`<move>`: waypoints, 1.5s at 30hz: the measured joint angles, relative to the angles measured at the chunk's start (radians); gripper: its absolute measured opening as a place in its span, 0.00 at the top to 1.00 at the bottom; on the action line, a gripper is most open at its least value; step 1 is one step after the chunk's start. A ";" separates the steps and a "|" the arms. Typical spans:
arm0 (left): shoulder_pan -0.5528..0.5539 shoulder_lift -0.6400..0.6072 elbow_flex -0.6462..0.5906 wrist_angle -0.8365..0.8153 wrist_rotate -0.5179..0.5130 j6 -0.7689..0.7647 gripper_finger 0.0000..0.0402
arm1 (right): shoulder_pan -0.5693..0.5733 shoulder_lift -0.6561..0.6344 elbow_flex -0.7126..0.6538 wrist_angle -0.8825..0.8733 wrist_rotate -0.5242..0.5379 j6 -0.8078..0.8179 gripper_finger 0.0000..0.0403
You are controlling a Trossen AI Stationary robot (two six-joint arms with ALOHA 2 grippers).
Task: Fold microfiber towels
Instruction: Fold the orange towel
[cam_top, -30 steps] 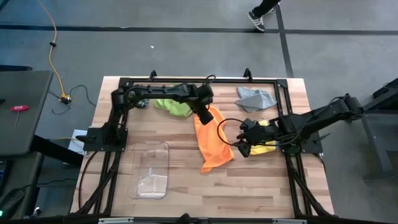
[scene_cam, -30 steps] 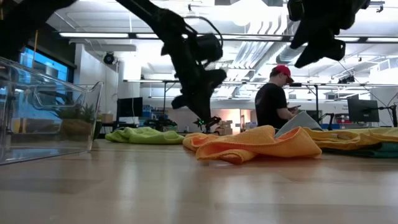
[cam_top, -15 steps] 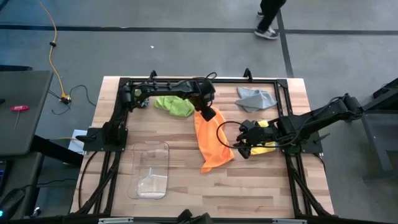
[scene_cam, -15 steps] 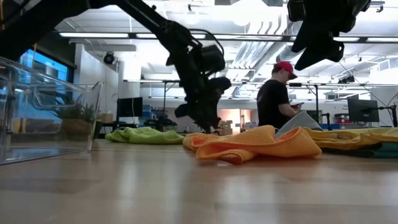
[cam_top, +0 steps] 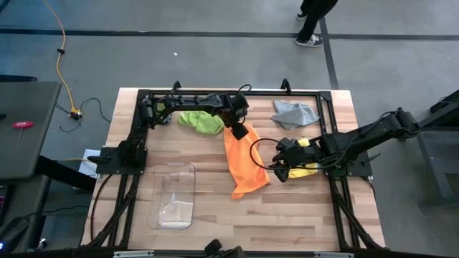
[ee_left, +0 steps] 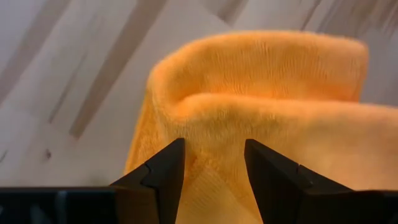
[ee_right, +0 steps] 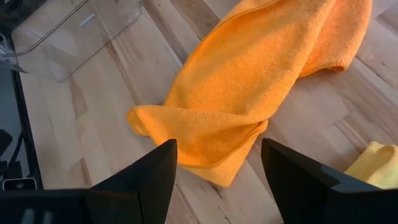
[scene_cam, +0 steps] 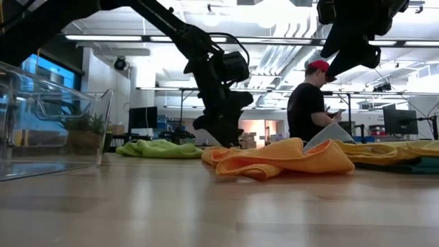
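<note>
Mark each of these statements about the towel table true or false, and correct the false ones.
1. The left gripper is open, its fingers straddling a raised fold of the orange towel. True.
2. The orange towel lies flat inside the clear plastic bin. False: it lies rumpled on the table, beside the bin.
3. The right gripper is open and hangs above the table with nothing between its fingers. True.
4. The grey towel lies under the left gripper. False: it lies apart, near the table's far right corner.
5. The lime green towel lies just left of the orange one's far end. True.
</note>
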State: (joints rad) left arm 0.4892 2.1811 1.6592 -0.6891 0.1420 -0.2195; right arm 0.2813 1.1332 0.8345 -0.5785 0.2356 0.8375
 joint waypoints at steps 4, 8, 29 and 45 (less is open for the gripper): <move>-0.006 0.000 0.000 -0.031 0.003 0.029 0.61 | 0.000 0.000 0.000 0.000 0.025 0.024 0.44; -0.007 0.000 0.000 -0.057 0.032 0.057 0.61 | 0.000 0.000 0.000 0.000 0.046 0.046 0.44; -0.012 0.000 0.000 -0.228 -0.022 0.149 0.63 | 0.000 0.000 0.000 0.005 0.097 0.079 0.44; -0.048 0.000 0.000 -0.214 -0.060 0.275 0.82 | 0.000 0.000 0.000 0.007 0.095 0.105 0.44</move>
State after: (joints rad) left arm 0.4408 2.1807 1.6588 -0.9028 0.0818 0.0559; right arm 0.2817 1.1332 0.8345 -0.5713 0.3309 0.9424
